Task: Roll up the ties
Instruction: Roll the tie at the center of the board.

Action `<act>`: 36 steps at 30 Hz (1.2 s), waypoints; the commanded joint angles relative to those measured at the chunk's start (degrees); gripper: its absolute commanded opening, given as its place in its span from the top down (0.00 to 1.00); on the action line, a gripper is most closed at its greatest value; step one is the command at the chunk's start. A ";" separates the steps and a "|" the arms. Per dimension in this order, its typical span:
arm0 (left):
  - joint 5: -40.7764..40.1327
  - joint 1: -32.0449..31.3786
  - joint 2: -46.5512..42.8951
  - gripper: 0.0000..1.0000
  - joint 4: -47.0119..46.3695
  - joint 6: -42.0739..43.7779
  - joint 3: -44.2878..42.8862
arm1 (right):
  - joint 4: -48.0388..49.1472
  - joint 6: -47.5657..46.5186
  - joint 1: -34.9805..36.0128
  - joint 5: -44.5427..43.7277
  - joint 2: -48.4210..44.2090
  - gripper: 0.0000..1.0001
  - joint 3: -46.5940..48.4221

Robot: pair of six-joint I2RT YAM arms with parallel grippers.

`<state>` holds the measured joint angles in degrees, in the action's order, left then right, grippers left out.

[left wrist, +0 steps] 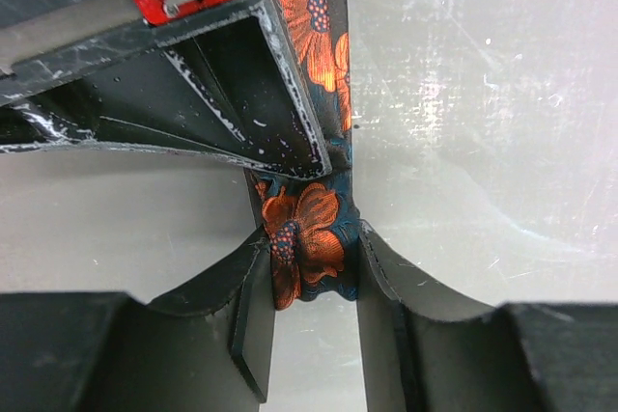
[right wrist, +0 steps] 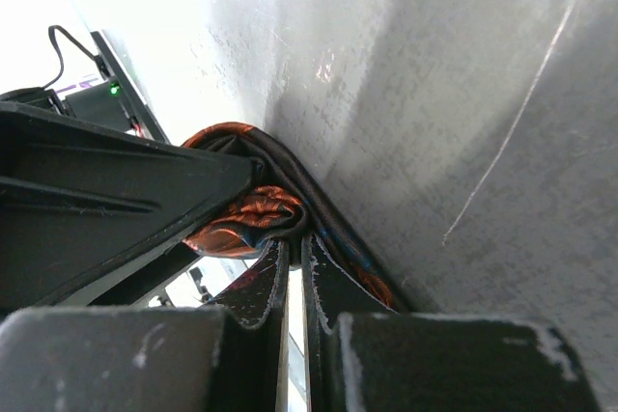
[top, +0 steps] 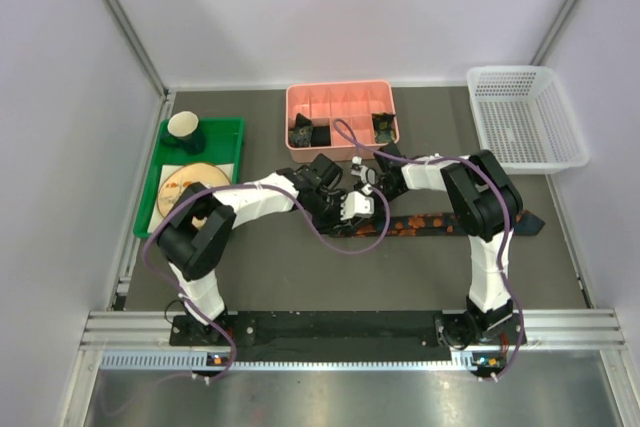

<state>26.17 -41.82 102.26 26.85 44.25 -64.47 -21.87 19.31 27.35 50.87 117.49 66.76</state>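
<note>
Fingers (left wrist: 253,335) on tie (left wrist: 307,238), scuffed grey tabletop (left wrist: 483,142)

I'm driving this from afar, and it's plainly a robotics lab cell. Plain white panels (top: 50,147) joined by metal corner posts (top: 120,17) wall in a dark grey bench (top: 300,277). The left arm (top: 250,197) and right arm (top: 480,202) are bolted to an aluminium rail (top: 560,325), with purple cables (top: 345,249) hanging loose. A green tray (top: 225,132), a pink divided box (top: 340,95) and a white basket (top: 525,117) sit around like test props.
</note>
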 commanded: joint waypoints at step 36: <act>-7.71 -5.11 8.49 0.87 9.71 4.35 -3.48 | -3.00 -2.44 -1.25 -2.45 -3.67 0.87 0.39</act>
<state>20.38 -46.00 107.90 32.32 45.56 -71.13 -21.47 19.51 26.72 51.92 116.77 65.60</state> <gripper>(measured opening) 0.371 0.094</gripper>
